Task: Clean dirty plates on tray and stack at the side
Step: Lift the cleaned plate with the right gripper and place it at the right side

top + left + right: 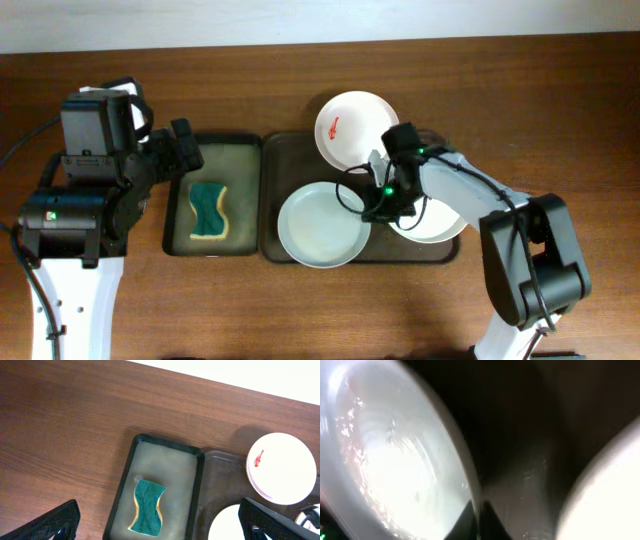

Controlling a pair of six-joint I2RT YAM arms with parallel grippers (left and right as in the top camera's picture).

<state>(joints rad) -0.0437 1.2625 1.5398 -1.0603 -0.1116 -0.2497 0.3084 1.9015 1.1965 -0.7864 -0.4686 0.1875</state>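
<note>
No plates (322, 230) were stacked yet; the 12 o'clock plate (355, 125) on the tray (285, 160) was smeared red. The left gripper (186, 152) was opened wide; the right gripper (372, 205) was pinching the rim of a white plate.

Legible text, labels, brands, numbers, signs: none found in any view.

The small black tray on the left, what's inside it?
One green sponge with a yellow edge lies in the small black tray, on a pale, cloudy-looking floor, perhaps wet. Nothing else shows there. Whatever is under the sponge is covered.
</note>
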